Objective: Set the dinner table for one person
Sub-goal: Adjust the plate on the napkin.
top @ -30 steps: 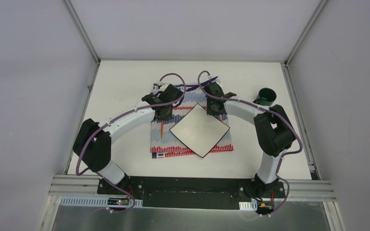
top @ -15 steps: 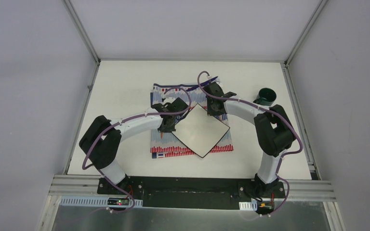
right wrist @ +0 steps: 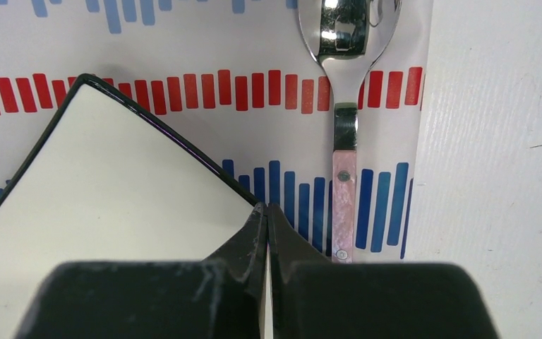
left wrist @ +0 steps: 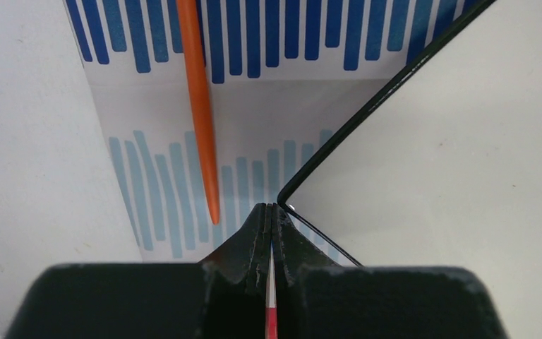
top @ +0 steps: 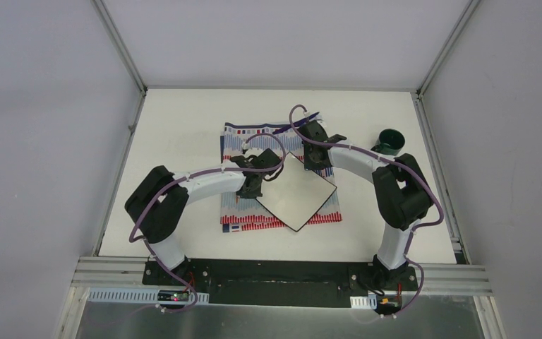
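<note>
**Gently squaring the plate on its mat**

Underneath it all lies the dinner table (top: 176, 120), a large matte-white tabletop, with a red-, blue- and white-striped cloth mat (top: 243, 134) at its middle. The left gripper (left wrist: 272, 209), jaws pressed together on nothing, sits right at the left corner of the white square black-rimmed plate (top: 300, 194), which lies cornerwise. The right gripper (right wrist: 267, 209), likewise closed and empty, meets the plate's far right edge. This looks like nudging the plate square. Low, slow pushes should keep the cloth from bunching.

- **Left wrist view only:** an orange tapered stick (left wrist: 201, 113).
- **Right wrist view only:** a steel spoon with a pink handle (right wrist: 344, 106).
- **Top view only:** a dark green cup (top: 392, 140), far right.
</note>
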Controlling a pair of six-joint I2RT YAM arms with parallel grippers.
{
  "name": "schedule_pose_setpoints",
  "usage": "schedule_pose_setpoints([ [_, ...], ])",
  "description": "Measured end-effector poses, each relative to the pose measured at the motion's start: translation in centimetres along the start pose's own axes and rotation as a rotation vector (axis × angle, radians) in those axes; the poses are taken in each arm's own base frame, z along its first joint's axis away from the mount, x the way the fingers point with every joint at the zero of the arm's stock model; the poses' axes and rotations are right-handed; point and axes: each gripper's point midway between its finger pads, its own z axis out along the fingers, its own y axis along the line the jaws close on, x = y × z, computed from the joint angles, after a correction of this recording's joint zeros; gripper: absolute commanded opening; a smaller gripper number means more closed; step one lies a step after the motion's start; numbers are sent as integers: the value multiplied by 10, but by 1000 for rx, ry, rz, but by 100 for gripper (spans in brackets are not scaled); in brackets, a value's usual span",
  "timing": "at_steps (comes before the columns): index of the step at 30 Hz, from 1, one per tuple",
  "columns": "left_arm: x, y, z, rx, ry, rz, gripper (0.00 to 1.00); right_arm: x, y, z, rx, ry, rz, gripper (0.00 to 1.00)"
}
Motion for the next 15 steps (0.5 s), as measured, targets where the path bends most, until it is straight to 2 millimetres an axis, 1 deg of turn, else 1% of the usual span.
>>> schedule_pose_setpoints([
  [6,3,-6,-2,14,4,11,0,1,-1,0,2,4,-3,0],
  [15,-3,-6,-4,6,2,31,0,1,-1,-1,2,4,-4,0],
])
